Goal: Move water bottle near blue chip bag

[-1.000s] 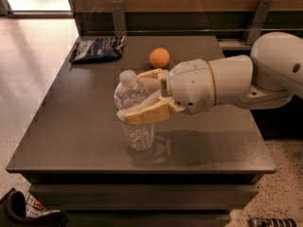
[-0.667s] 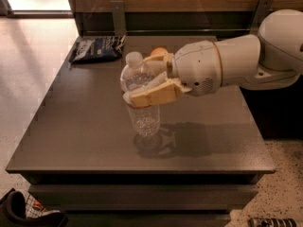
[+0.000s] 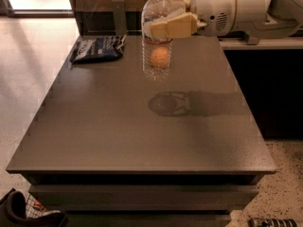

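The water bottle [image 3: 156, 32] is clear and ribbed with a white cap. It hangs upright in the air above the table, high in the camera view. My gripper [image 3: 166, 19] comes in from the right and is shut on the water bottle's upper body. The blue chip bag [image 3: 97, 48] lies flat at the table's far left corner, to the left of the bottle and below it. An orange ball [image 3: 159, 57] shows through the bottle's lower part, on the table behind it.
The dark grey table [image 3: 118, 126] fills the view, with the bottle's shadow [image 3: 169, 103] near its middle. A dark wooden wall and a metal bracket [image 3: 119, 17] stand behind the table. A bag lies on the floor at the bottom left [image 3: 19, 212].
My gripper has lifted the water bottle off the table and carried it up and away toward the far edge. The bottle now hangs in front of the orange ball.
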Tool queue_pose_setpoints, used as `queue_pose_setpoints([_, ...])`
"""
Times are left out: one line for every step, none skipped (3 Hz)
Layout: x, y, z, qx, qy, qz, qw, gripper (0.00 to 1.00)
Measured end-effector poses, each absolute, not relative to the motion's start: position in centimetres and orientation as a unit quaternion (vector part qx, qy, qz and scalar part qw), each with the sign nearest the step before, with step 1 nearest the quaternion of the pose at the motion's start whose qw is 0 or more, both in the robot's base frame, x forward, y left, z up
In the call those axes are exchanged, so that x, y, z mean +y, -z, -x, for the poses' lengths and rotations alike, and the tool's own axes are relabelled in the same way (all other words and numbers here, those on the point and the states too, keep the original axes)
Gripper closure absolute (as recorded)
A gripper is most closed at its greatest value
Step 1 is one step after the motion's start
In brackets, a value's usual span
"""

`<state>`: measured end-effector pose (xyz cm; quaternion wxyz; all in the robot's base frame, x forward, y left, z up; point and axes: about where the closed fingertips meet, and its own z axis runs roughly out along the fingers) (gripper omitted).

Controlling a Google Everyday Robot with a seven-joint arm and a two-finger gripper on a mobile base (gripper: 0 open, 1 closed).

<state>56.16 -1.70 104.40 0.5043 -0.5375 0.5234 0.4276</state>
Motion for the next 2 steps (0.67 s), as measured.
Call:
queue_pose_setpoints([-2.5,-107.6,-61.8,0.521,-0.407,0.508,0.552,1.00])
queue_pose_setpoints([-2.4,-109.8,-66.7,0.538,-0.367,0.480,0.587,1.00])
